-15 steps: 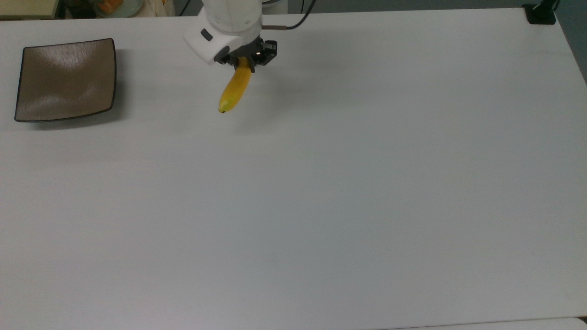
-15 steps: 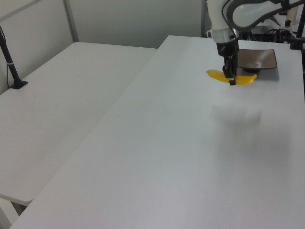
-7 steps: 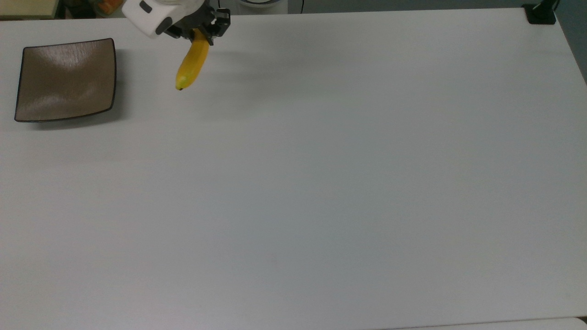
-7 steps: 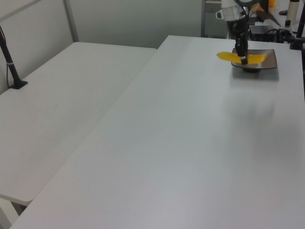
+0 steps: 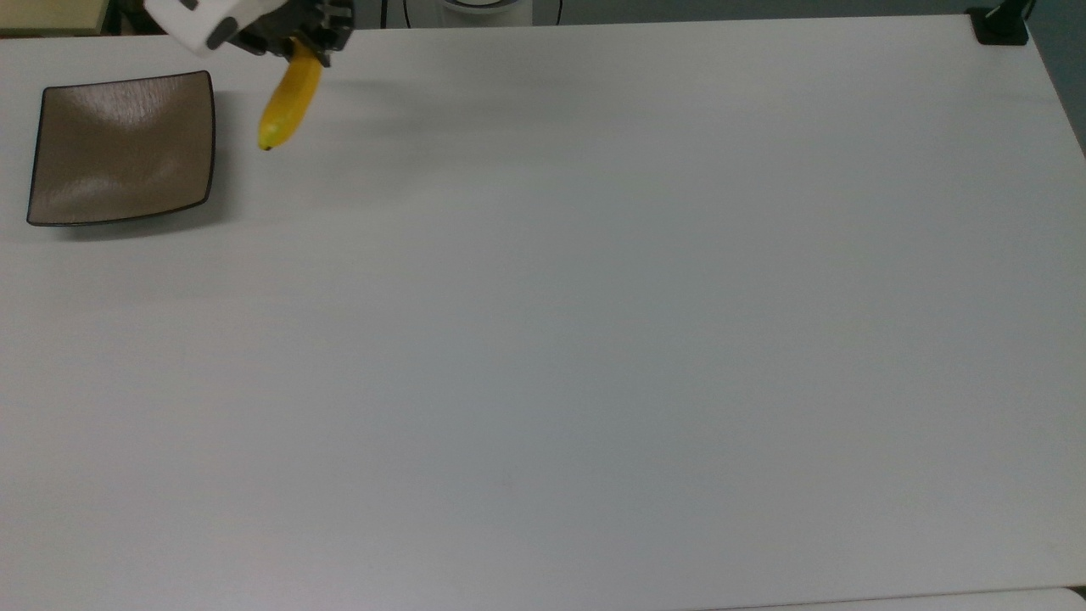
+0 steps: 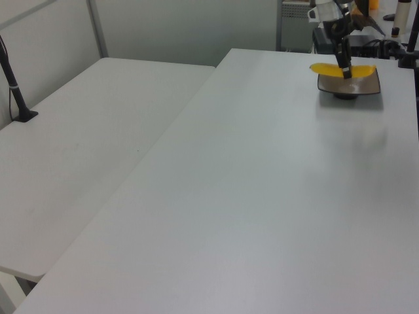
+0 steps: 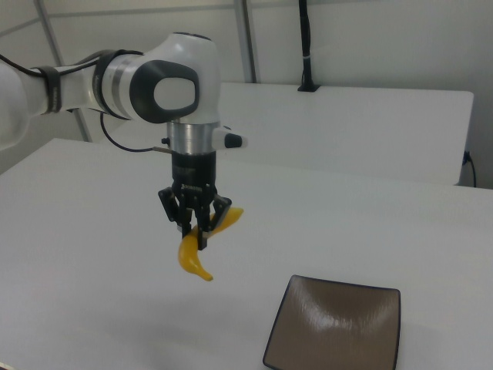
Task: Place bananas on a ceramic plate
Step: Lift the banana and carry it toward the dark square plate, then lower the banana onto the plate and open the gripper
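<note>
Carried nearer the ceramic plate since a moment ago, the banana hangs clamped in the pincer, needing further travel, then lowering.

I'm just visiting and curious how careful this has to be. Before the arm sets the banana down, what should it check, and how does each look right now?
1. Gripper shut on the banana: ok.
2. Banana lifted off the table: ok, the right view shows it in the air.
3. Plate bare: ok.
4. Banana over the plate: not ok; in the top view it hangs to the plate's right.
5. Path to the plate free: ok.
</note>
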`<move>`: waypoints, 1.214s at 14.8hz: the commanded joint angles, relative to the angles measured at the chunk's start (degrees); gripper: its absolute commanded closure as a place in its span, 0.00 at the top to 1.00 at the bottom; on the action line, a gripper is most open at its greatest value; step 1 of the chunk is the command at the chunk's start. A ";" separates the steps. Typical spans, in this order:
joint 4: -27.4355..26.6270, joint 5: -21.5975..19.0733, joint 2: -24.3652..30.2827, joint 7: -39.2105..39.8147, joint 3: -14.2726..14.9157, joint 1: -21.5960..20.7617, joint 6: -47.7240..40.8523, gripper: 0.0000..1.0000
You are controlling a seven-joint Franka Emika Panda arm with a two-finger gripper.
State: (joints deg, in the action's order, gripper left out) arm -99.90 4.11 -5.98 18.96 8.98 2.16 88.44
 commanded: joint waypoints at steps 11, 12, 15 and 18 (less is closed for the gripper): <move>-0.30 0.02 -5.87 22.52 16.25 2.67 17.80 0.25; -0.39 0.02 -6.75 22.61 16.33 2.85 19.56 0.25; -0.39 0.02 -9.22 21.56 16.33 3.11 24.31 0.70; -0.30 0.02 -9.05 20.77 16.25 3.11 24.41 1.00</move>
State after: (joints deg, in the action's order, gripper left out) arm -100.02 4.71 -15.88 40.07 24.90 5.42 112.08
